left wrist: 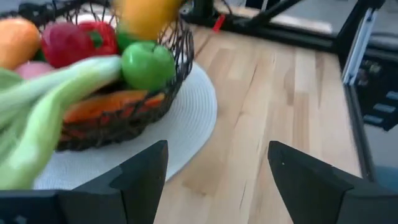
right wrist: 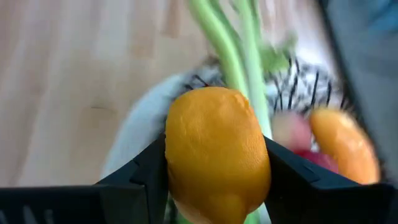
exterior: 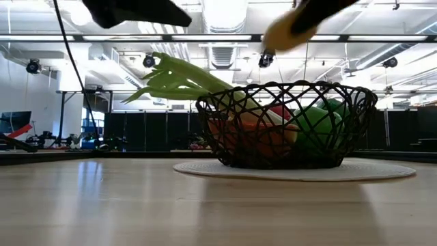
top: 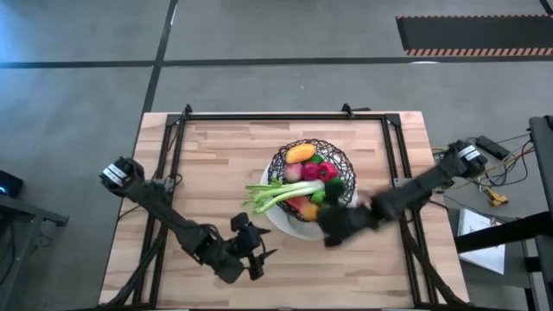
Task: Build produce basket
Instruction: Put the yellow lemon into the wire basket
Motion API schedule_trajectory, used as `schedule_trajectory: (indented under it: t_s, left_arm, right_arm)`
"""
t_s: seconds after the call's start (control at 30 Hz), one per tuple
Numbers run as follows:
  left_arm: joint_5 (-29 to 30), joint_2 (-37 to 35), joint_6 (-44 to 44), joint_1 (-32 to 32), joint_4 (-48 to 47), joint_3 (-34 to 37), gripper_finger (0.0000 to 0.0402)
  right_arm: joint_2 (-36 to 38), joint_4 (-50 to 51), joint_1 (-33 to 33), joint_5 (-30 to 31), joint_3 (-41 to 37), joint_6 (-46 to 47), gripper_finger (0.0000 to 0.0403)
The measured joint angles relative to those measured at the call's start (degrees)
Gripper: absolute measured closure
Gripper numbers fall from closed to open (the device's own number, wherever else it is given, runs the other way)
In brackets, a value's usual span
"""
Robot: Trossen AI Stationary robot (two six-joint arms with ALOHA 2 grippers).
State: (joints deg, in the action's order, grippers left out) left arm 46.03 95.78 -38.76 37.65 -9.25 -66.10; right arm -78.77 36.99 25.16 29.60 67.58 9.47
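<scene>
The black wire basket [top: 313, 166] stands on a round white plate [top: 281, 223]; it also shows in the low view [exterior: 287, 126]. It holds a green apple [left wrist: 148, 64], a red pepper [left wrist: 78, 42], an orange piece [right wrist: 345, 146] and other produce. The pale-green celery stalk [top: 275, 194] leans over the basket's rim toward the table's left. My right gripper [right wrist: 214, 162] is over the basket's near side, shut on another orange piece [right wrist: 214, 152]. My left gripper [left wrist: 217, 180] is open, raised over the table near the plate's near-left side [top: 253, 250]. My right gripper pinches the orange piece between its two fingers [right wrist: 146, 174], one on each of its sides [right wrist: 177, 155]. The piece is lifted clear, above the basket's rim [exterior: 290, 31], with the celery and the basket below it.
Bare wooden table [top: 216, 155] lies to the left of and beyond the basket and on the near side [exterior: 205, 205]. A black frame [top: 276, 115] runs along the table's far edge and sides. Cables and gear sit off the table's right edge [top: 497, 186].
</scene>
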Motion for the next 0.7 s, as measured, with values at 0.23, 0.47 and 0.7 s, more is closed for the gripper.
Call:
schedule_trajectory:
  t_s: [0.23, 0.47, 0.7]
  left_arm:
    - [0.2, 4.3, -4.0, 0.4, -0.3, 0.0, 0.0141]
    - [0.2, 6.2, -6.4, 0.4, -0.3, 0.0, 0.0141]
    - [0.1, 6.2, -7.5, 0.4, -0.2, 0.0, 0.0141]
  right_arm:
    - [-2.8, 0.3, -21.4, -25.3, -3.1, -2.2, 0.0223]
    - [-7.3, -0.5, -26.5, -26.3, -4.9, -6.2, 0.0217]
    - [-9.5, -0.3, -26.3, -26.8, -5.1, -8.8, 0.0153]
